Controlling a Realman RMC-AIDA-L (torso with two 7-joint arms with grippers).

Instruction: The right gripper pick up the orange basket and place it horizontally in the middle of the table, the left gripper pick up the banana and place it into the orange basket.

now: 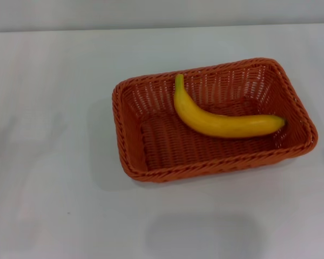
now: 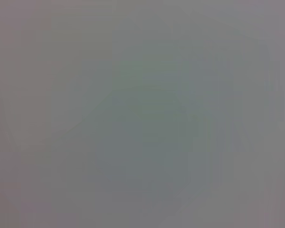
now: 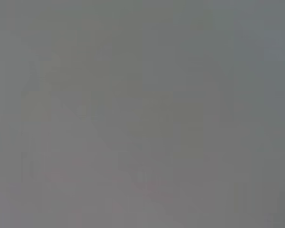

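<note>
The orange basket (image 1: pixel 151 156) lies with its long side across the white table (image 1: pixel 48 178), a little right of the middle in the head view. Inside it rests the yellow banana (image 1: pixel 216 121), curved, its stem end toward the basket's back wall and its other end near the right wall. Neither the left gripper nor the right gripper shows in any view. Both wrist views hold only a plain grey surface with no object in them.
The tabletop's far edge (image 1: pixel 162 28) runs across the top of the head view, with a pale wall behind it. Bare white surface lies to the left of the basket and in front of it.
</note>
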